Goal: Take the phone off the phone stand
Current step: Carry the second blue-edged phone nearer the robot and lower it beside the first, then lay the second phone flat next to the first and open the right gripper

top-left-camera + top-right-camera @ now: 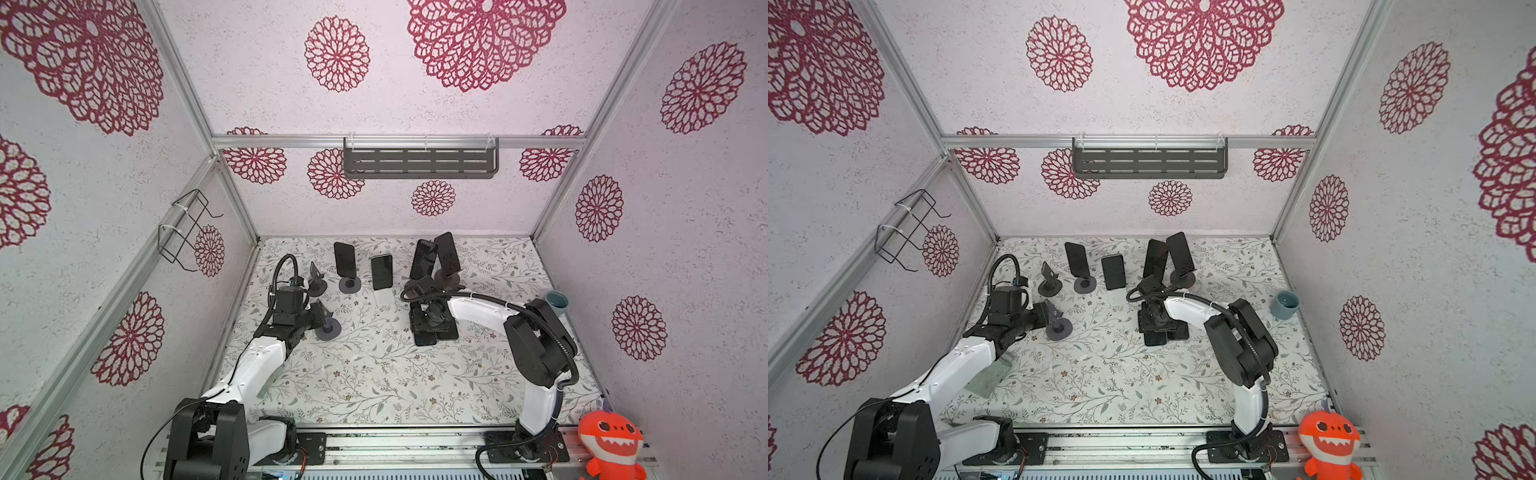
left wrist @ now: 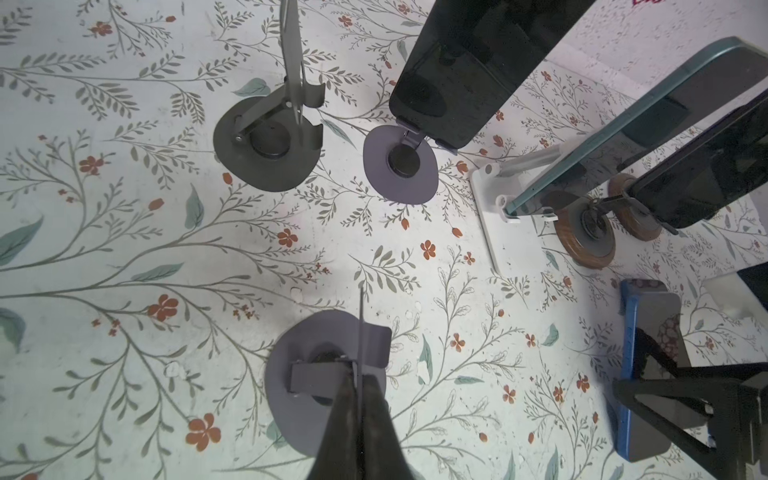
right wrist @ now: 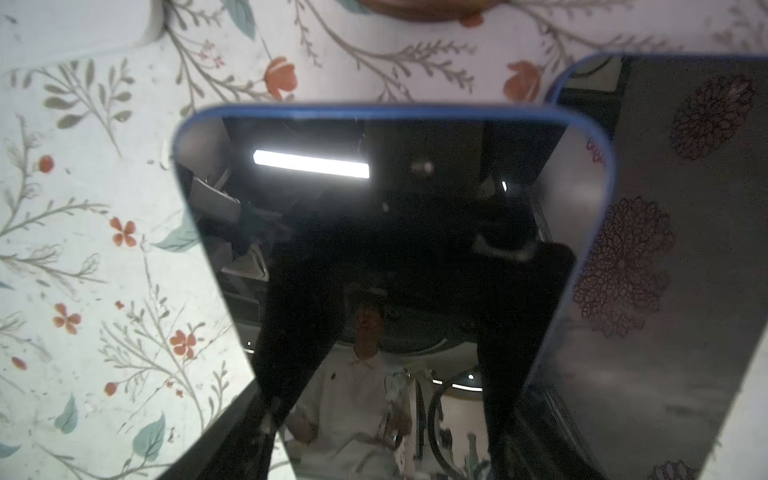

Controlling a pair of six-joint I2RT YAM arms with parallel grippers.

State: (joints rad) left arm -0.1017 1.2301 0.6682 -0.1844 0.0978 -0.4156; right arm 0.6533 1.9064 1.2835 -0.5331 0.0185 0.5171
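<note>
My left gripper (image 1: 322, 318) (image 2: 359, 374) is shut on the thin upright plate of a grey-purple phone stand (image 1: 328, 330) (image 2: 299, 399), which holds no phone. Right of centre, my right gripper (image 1: 430, 326) (image 3: 382, 395) points down over a blue-cased phone (image 3: 415, 216) (image 1: 424, 340) lying low on the table. Its fingers sit against the phone's two long edges. That phone overlaps a second flat phone (image 3: 685, 291) (image 1: 449, 332). In the left wrist view the blue-cased phone (image 2: 648, 332) shows with the right gripper's fingers over it.
Along the back stand an empty dark stand (image 1: 316, 282), a phone on a purple stand (image 1: 345, 259), a phone on a white stand (image 1: 381, 272) and two phones on wooden-based stands (image 1: 424, 259) (image 1: 448, 253). A teal cup (image 1: 557, 301) sits far right, an orange plush (image 1: 611, 444) at the front right.
</note>
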